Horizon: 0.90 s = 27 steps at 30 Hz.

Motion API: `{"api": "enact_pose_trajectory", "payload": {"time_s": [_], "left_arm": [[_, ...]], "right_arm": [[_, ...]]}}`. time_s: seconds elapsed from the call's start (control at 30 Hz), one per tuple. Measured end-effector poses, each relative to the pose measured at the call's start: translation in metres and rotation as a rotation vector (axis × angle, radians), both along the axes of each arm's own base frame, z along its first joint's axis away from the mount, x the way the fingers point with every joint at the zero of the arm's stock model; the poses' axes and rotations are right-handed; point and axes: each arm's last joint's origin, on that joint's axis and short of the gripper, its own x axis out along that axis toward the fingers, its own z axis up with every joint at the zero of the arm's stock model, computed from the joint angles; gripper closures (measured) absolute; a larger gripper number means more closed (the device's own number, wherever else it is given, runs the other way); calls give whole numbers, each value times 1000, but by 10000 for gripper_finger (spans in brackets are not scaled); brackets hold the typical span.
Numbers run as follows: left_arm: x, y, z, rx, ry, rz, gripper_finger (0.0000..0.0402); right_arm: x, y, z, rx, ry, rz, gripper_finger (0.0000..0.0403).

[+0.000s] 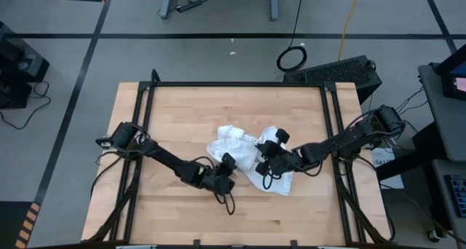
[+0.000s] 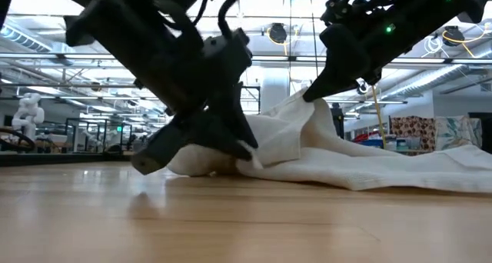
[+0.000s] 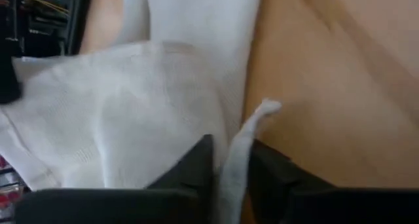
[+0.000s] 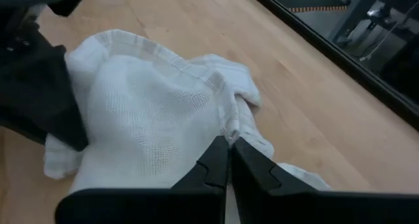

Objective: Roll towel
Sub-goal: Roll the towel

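**Right gripper pinches a crumpled towel at mid-table as the left closes on it**

The towel lies bunched in a loose heap near the middle of the wooden table, not flat and not yet rolled. The left gripper sits low at the heap's left edge, its fingers closing on a thin strip of hem that stands up between them — a grasp on the cloth's border, probably to draw that side out. The right gripper comes in from the right and is clamped on a fold of cloth; in the low view that fold is raised into a peak under it, while the rest trails along the table to the right. Going for two separate edges suggests the arms mean to spread the towel flat first — rolling looks barely begun.
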Motion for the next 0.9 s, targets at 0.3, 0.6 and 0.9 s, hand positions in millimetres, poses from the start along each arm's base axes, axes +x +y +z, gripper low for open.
{"api": "enact_pose_trajectory", "payload": {"time_s": [0.3,0.6,0.9], "left_arm": [[-14,-19,47,18,-165,18,396],[-26,-11,90,-251,-265,34,396],[-25,-2,79,-315,-196,70,397]], "right_arm": [[9,5,20,-133,4,117,396],[12,10,22,-95,23,223,360],[11,17,21,-68,7,229,320]]}}
